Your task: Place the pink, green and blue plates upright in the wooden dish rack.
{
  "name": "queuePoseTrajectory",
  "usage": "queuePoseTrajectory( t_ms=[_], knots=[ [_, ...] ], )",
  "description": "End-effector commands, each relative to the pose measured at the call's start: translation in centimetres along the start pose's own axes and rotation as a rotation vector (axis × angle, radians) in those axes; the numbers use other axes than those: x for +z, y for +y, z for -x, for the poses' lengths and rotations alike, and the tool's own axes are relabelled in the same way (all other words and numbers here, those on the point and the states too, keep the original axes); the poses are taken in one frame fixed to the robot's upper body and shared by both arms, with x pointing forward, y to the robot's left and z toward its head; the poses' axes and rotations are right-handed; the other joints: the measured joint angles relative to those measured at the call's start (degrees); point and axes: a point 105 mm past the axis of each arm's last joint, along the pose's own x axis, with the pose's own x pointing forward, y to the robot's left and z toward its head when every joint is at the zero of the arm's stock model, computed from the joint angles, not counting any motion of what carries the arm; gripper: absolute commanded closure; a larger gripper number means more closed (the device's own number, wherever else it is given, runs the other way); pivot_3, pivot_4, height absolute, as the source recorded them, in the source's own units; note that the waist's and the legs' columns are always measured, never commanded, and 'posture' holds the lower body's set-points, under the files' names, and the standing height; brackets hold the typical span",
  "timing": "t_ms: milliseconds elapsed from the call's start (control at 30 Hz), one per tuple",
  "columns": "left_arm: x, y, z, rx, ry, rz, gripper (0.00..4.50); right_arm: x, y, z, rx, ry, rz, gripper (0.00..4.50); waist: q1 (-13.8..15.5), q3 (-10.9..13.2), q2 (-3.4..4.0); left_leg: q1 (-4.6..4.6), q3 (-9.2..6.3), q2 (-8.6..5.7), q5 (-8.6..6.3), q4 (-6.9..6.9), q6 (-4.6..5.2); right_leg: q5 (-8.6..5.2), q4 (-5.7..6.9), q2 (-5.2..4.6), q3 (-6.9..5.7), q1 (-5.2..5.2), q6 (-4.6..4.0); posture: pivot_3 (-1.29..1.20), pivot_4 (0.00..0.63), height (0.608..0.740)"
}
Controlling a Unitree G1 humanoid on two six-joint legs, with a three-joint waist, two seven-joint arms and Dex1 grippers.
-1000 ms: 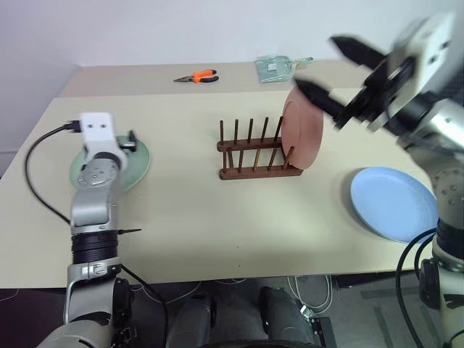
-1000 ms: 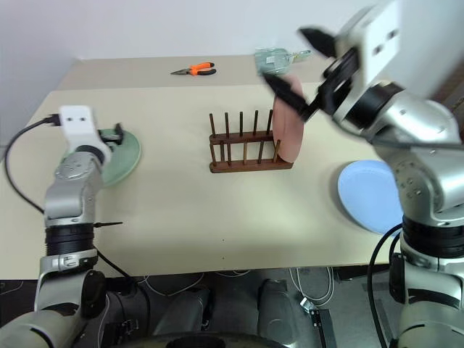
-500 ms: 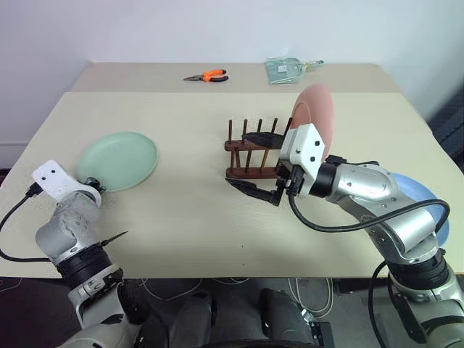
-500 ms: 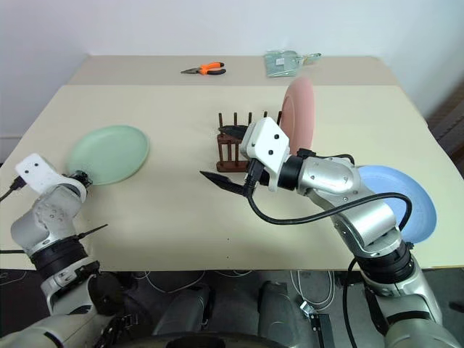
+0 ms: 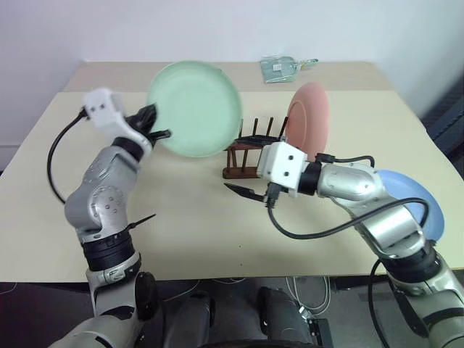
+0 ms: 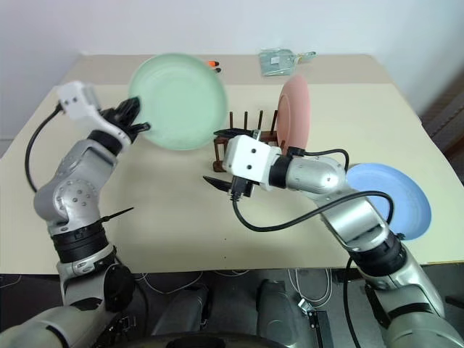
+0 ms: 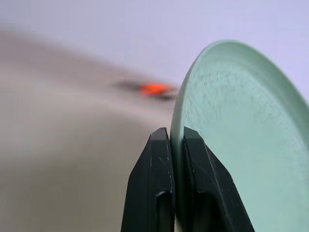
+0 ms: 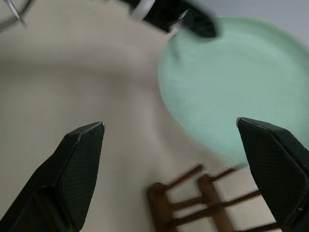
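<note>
A pale beige table (image 5: 181,217) spans the foreground, with a second tabletop (image 5: 116,72) of like colour abutting its far edge. A translucent green dustpan (image 5: 279,69) lies on the far tabletop toward its right end; orange-handled pliers (image 6: 214,64) lie on the same surface farther left, mostly hidden. A plain white wall (image 5: 217,29) stands behind both tables.

A pale mint green plate (image 5: 194,109), a salmon pink plate (image 5: 307,125) and a light blue plate (image 5: 406,205) are seen. The dish rack (image 5: 250,154) is dark brown wood, the bench (image 5: 188,217) plain beige. Orange-handled pliers (image 6: 214,64) are glimpsed.
</note>
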Motion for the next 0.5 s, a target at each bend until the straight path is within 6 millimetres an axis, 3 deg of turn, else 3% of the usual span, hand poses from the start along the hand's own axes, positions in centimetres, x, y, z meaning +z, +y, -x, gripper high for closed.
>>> queuePoseTrajectory(
  t_ms=[33, 100, 200, 333, 433, 500],
  knots=[
    [2.4, -4.1, -0.4, -0.13, -0.067, -0.054, 4.42, -0.3, -2.1, -1.2, -0.113, 0.057, 0.267, 0.0, -0.4, 0.0, 0.0, 0.01, 0.0, 0.0, 0.0, 0.0, 0.0, 0.0, 0.01, 0.0, 0.0, 0.0, 0.0, 0.0, 0.15, 0.74],
    [2.6, -5.4, -0.5, -0.17, -0.07, -0.053, 4.42, -1.4, -2.6, -1.5, -0.138, 0.109, 0.384, 0.0, -0.3, 0.0, 0.0, 0.0, -0.01, -0.01, 0.01, 0.0, -0.02, 0.0, 0.02, 0.0, 0.01, -0.02, 0.0, 0.0, 0.15, 0.74],
    [2.5, -6.5, -0.3, -0.203, -0.058, -0.045, 4.5, -2.6, -3.2, -1.5, -0.172, 0.162, 0.477, 0.85, -0.3, 0.0, -0.01, -0.01, -0.01, -0.02, 0.02, -0.01, -0.02, 0.0, -0.01, 0.0, 0.02, -0.01, 0.0, 0.0, 0.15, 0.74],
    [2.2, -6.6, 0.1, -0.226, -0.046, -0.033, 4.5, -3.3, -3.8, -1.4, -0.205, 0.199, 0.544, 2.89, -0.4, 0.0, -0.01, -0.02, -0.01, -0.02, 0.02, -0.01, -0.02, 0.0, -0.01, 0.0, 0.04, -0.02, -0.01, 0.0, 0.15, 0.74],
    [3.1, -5.8, 0.4, -0.221, -0.098, 0.005, 3.4, -2.8, -4.6, -1.2, -0.263, 0.177, 0.557, 4.39, -0.3, 0.0, -0.02, 0.0, -0.01, -0.02, 0.03, -0.02, -0.02, 0.0, 0.0, 0.01, 0.04, -0.02, -0.01, 0.0, 0.15, 0.74],
    [5.6, -4.1, 0.4, -0.16, -0.22, 0.09, 2.44, -1.6, -4.9, -1.0, -0.308, 0.105, 0.466, 4.5, -0.3, 0.0, -0.05, -0.02, -0.03, -0.02, 0.04, -0.01, -0.04, 0.0, 0.0, 0.01, 0.04, -0.01, -0.01, 0.0, 0.15, 0.74]
  ],
)
